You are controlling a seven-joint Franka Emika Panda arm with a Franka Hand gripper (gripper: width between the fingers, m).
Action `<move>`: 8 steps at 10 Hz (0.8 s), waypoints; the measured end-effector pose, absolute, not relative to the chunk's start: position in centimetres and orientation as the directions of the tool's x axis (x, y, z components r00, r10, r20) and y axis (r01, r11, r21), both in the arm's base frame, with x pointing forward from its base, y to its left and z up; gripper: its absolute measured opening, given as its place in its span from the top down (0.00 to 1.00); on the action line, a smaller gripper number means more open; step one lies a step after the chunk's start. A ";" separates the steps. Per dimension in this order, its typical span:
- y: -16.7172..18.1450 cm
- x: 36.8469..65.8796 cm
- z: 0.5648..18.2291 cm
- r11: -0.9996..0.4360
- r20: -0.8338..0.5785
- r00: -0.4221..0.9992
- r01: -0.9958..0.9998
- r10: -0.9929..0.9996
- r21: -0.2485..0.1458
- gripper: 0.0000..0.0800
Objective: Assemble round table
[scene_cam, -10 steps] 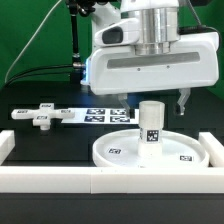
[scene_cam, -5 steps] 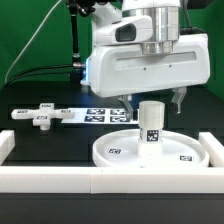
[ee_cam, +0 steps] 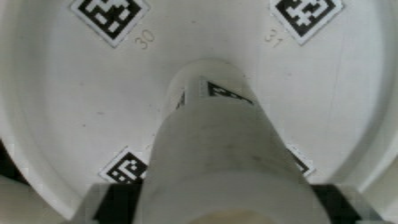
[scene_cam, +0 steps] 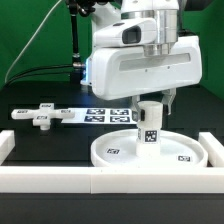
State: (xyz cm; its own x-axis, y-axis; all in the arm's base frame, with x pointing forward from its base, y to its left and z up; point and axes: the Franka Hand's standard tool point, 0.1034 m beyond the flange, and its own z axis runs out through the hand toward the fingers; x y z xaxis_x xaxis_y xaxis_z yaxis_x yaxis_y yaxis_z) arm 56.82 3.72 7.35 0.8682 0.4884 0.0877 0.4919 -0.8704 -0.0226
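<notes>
1. Gripper [scene_cam: 149, 105]: jaws closed on the post top, one finger on each side.
2. Post [scene_cam: 150, 126]: upright at the middle of the disc, tag on its side. In the wrist view it fills the centre [ee_cam: 222, 140].
3. Disc [scene_cam: 108, 156]: flat on the bench [scene_cam: 50, 142], rim up, with tags on its floor.
4. Marker board [scene_cam: 100, 115]: behind the disc.
5. Cross piece [scene_cam: 40, 116]: lying toward the exterior view's left, well apart from the disc.
6. Rail [scene_cam: 100, 181]: in front of the disc.

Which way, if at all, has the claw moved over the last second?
Yes. The gripper has closed on the top of the post, which has shifted slightly to the exterior view's left with the disc.
</notes>
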 end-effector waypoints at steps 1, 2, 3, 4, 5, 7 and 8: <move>3.7 56.8 7.3 -0.882 0.087 0.880 0.471 0.467 -0.025 0.50; 3.7 56.8 7.3 -0.882 0.087 0.880 0.471 0.467 -0.025 0.50; 3.7 56.8 7.4 -0.887 0.087 0.886 0.460 0.456 -0.026 0.50; 3.9 57.0 7.6 -0.946 0.074 0.946 0.320 0.317 -0.047 0.50; 3.8 57.0 7.5 -0.975 0.067 0.975 0.215 0.212 -0.054 0.49; 3.7 56.9 7.4 -0.997 0.054 0.998 -0.028 -0.031 -0.065 0.49; 3.6 56.8 7.4 -0.984 0.045 0.985 -0.163 -0.166 -0.067 0.49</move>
